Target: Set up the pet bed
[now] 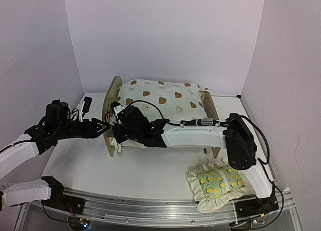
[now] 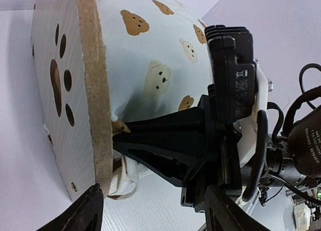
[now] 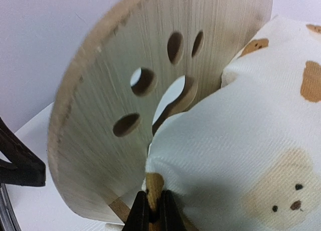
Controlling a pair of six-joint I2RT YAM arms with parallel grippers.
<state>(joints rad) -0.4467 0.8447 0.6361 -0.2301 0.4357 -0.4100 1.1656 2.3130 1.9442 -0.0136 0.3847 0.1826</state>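
On your white table (image 1: 75, 161), the bed (image 1: 111, 98) sits centre-back, cushion (image 1: 160, 98) inside. Your right gripper (image 3: 152, 213) pinches the cushion's corner at the headboard (image 3: 115, 90); your left gripper (image 1: 106, 127) is spread just outside it.

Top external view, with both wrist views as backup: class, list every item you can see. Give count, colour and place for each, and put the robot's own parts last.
pet bed: one, light wood, middle of the table, its paw-print end on the left
cushion: one, cream with brown bears, lying in the pet bed
pillow: one, green with yellow lemons and a cream ruffle, near right part of the table
table: one, white, under everything
left gripper: one, black, open, just left of the pet bed
right gripper: one, black, shut on a corner of the cushion at the pet bed's left end
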